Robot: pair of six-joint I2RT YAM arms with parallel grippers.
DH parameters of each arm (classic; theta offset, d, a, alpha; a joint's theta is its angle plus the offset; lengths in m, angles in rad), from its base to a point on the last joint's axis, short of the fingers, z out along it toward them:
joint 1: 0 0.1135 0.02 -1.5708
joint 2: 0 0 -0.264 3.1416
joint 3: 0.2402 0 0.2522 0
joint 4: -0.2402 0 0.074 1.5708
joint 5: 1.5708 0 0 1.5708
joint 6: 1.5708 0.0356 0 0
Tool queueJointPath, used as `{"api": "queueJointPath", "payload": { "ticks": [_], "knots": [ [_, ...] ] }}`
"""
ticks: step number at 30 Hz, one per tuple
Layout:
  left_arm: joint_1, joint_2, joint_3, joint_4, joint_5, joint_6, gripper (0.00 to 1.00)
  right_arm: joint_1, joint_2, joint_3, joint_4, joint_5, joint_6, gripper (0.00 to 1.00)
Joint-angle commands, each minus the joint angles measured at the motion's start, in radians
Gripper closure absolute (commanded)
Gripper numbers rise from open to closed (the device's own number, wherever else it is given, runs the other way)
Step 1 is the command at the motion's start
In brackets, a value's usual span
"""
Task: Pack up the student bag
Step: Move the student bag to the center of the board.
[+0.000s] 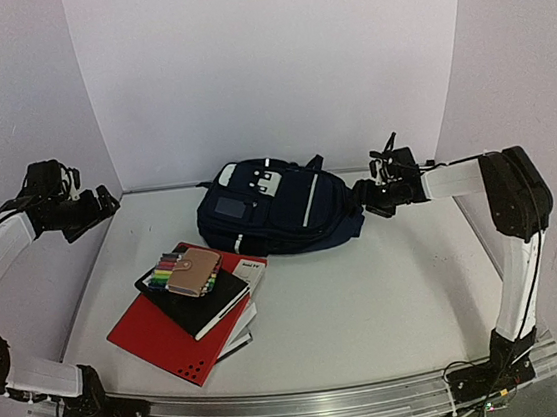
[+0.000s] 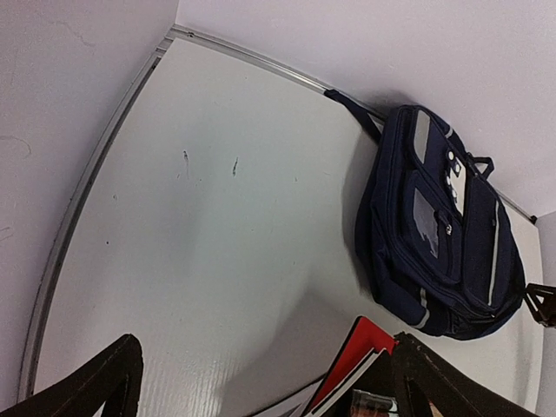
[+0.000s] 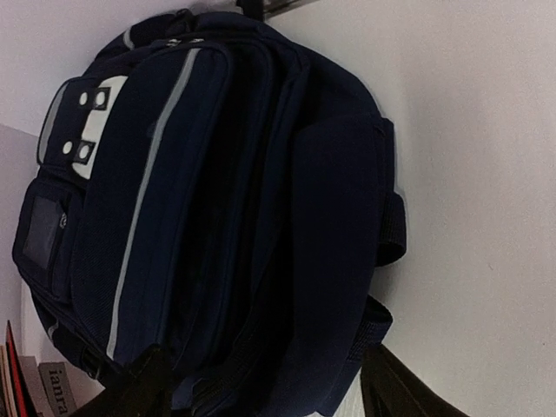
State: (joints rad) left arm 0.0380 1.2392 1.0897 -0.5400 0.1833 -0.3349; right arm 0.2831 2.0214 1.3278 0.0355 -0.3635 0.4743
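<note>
White walls close round a pale worktop. At the back centre lies the bag, flat, front face up, its buckles and patch showing and its pockets looking shut, so nothing seems packed yet. Near its front left corner, just apart from it, sits a stack: books at the bottom, a red folder over them, a black book above it, then a tan wallet lying over a row of pens. The right gripper is at the bag's right side, open, its jaws straddling the edge of the fabric; whether the pads touch the cloth I cannot tell. The left gripper hangs high over the worktop's left edge, open wide and empty, well away from everything. The main risk, as I judge it, is that the right gripper pinches loose cloth rather than a zip pull: the fabric would bunch and the unanchored bag would slide, perhaps into the stack, toppling wallet and pens. With the left gripper so far off, nothing steadies the bag.
</note>
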Motion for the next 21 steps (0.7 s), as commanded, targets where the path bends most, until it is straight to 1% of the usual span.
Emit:
{"api": "queueJointPath", "payload": {
  "ticks": [1, 2, 4, 6, 10, 11, 15, 21],
  "knots": [
    [-0.003, -0.01, 0.021, 0.018, 0.008, 0.026, 0.0, 0.005, 0.055, 0.057, 0.01, -0.047, 0.041, 0.45],
    [-0.002, -0.007, 0.02, 0.018, 0.01, 0.026, 0.0, 0.005, 0.058, 0.053, 0.013, -0.048, 0.048, 0.58],
    [-0.003, 0.0, 0.023, 0.013, 0.015, 0.026, 0.0, 0.005, 0.049, 0.036, 0.023, -0.046, 0.057, 0.75],
    [-0.003, 0.005, 0.027, 0.01, 0.022, 0.026, 0.0, 0.005, 0.027, 0.008, 0.033, -0.036, 0.06, 0.85],
    [-0.003, 0.006, 0.027, 0.011, 0.034, 0.024, 0.0, 0.004, -0.007, -0.053, 0.037, -0.028, 0.063, 0.98],
    [-0.003, 0.004, 0.026, 0.01, 0.036, 0.025, 0.0, 0.004, -0.013, -0.072, 0.037, -0.029, 0.066, 1.0],
    [-0.003, -0.003, 0.022, 0.012, 0.036, 0.025, 0.0, 0.004, -0.065, -0.175, 0.042, -0.008, 0.101, 1.0],
    [-0.004, -0.003, 0.014, 0.017, 0.042, 0.023, 0.0, 0.018, -0.251, -0.446, 0.078, 0.057, 0.229, 1.0]
  ]
}}
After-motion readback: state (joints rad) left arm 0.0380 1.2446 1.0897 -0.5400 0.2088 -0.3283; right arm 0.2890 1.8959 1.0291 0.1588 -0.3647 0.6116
